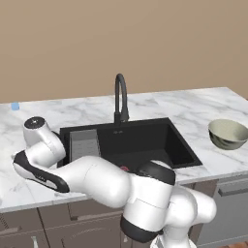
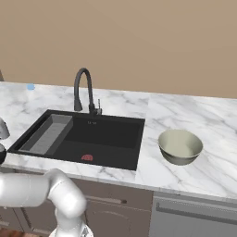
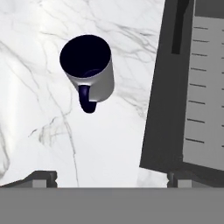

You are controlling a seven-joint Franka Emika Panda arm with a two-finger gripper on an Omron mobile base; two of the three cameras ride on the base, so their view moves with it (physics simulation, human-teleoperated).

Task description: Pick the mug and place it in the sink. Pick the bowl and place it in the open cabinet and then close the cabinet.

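Note:
The mug (image 3: 89, 68), white-grey with a dark navy inside, stands upright on the marble counter (image 3: 109, 140) left of the sink, its handle turned toward my hand. My gripper (image 3: 113, 178) hovers above it, open, with nothing between the fingertips (image 3: 41, 177). The mug lies ahead of the tips, apart from them. The black sink (image 1: 145, 140) (image 2: 109, 134) holds a grey ribbed drain tray (image 3: 203, 87) at its left end. The pale cream-green bowl (image 1: 227, 134) (image 2: 180, 146) rests on the counter right of the sink. The cabinet is below the counter.
A black gooseneck faucet (image 1: 120, 97) (image 2: 83, 88) rises behind the sink. A small blue item (image 1: 15, 106) (image 2: 30, 86) lies at the counter's back left. Drawer fronts (image 2: 111, 203) and a grey appliance front (image 2: 194, 217) run below the counter edge. My arm (image 1: 92, 177) reaches left across the sink's front.

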